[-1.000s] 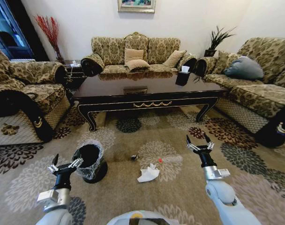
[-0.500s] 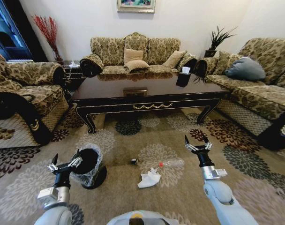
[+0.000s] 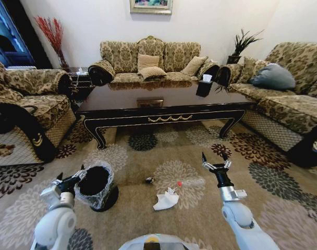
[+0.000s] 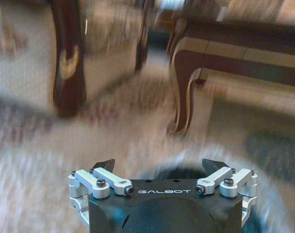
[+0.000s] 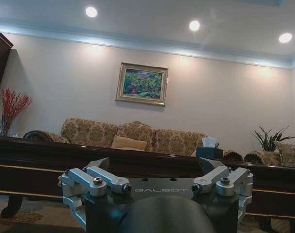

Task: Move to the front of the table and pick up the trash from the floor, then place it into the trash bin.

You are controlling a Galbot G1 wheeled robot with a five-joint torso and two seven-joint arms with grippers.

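Already the table is faced squarely across open carpet, and the trash is seen on the floor between the two arms: a crumpled white tissue, a small dark scrap beyond it, and a clear bottle with a red cap. The trash bin, black and lined with a crinkly bag, is stood just left of the tissue. The right gripper is held up over the carpet to the right of the bottle, its jaws spread and nothing between them; the left gripper is held close beside the bin's rim, jaws likewise spread, though the left wrist view is smeared, so its exact clearance from the bag cannot be settled and contact is only possibly avoided. A snag of the loose liner by the left fingers is judged the nearest risk, since the bin is light and could be tipped or dragged. The tissue could also be pushed flat into the pile instead of being pinched, and the smallest bits may be missed altogether. Ample free floor is left ahead of the table's front edge; sofas hem both sides
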